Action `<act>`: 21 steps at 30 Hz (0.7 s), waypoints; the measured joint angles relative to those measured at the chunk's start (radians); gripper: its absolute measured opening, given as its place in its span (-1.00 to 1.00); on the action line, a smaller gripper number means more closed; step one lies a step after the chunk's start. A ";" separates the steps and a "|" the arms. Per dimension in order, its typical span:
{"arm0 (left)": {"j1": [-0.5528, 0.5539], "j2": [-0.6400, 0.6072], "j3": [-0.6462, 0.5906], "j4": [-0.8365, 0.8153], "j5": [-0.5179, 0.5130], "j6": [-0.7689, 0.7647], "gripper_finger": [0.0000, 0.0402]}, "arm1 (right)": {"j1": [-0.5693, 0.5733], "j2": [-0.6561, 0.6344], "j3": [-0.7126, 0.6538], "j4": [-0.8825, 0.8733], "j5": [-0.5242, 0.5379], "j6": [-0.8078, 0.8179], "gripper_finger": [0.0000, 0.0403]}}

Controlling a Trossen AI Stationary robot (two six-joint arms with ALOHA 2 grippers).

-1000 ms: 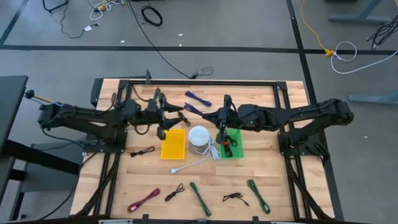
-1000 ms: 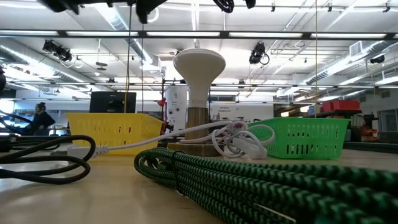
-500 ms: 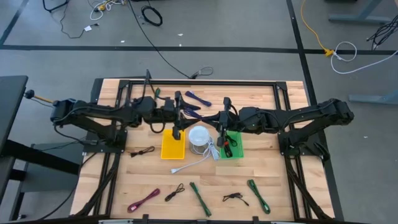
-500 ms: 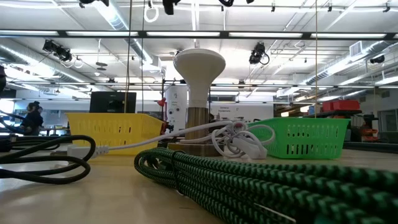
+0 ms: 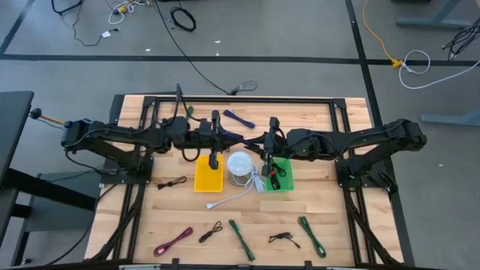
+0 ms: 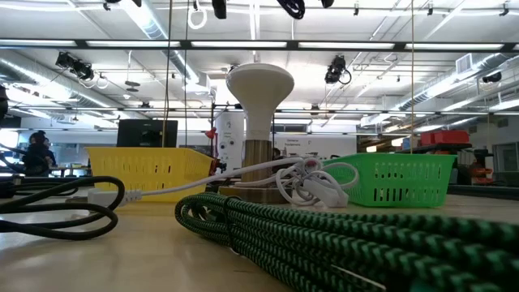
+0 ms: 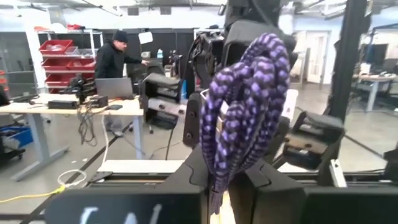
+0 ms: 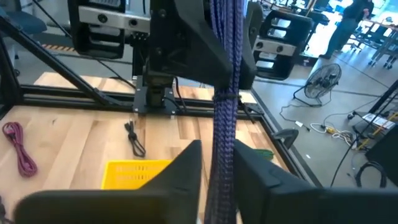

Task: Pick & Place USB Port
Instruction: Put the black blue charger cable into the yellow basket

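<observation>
A coiled purple braided USB cable (image 7: 244,102) hangs in the air between my two grippers, above the white lamp (image 5: 239,165). My left gripper (image 7: 217,182) reaches in from the table's left and is shut on it. My right gripper (image 8: 219,169) faces it from the right. Its fingers stand on either side of the same cable (image 8: 224,93), a little apart from it. The green basket (image 5: 280,177) sits right of the lamp. My left gripper pinches the lower end of the cable bundle (image 7: 214,177) between its two fingers, coming roughly level from the table's left. Several strands of the coil pass between them. The bundle stands up past the fingertips, lifted clear of the table.
A second purple cable (image 5: 238,118) lies at the far side. Black (image 5: 171,182), magenta (image 5: 173,241) and green (image 5: 241,238) cables lie toward the near edge. The lamp's white cord (image 5: 234,196) trails forward. People show in the room behind.
My left gripper has moved toward the table's right, up to the purple cable at my right gripper, and has just closed on it. The cable stays in the air between the two grippers.
</observation>
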 joint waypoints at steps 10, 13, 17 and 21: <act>0.000 -0.040 -0.002 -0.174 -0.086 0.013 -0.87 | -0.002 -0.003 0.000 -0.049 0.119 0.001 -0.14; 0.000 -0.097 0.001 -0.282 -0.144 0.002 -0.87 | -0.003 -0.010 0.000 -0.070 0.209 0.015 -0.09; 0.000 -0.212 0.000 -0.450 -0.170 -0.074 -0.87 | -0.006 -0.021 0.000 -0.101 0.258 0.015 -0.07; -0.001 -0.329 0.001 -0.673 -0.214 -0.199 -0.87 | -0.016 -0.021 0.000 -0.113 0.252 0.034 -0.06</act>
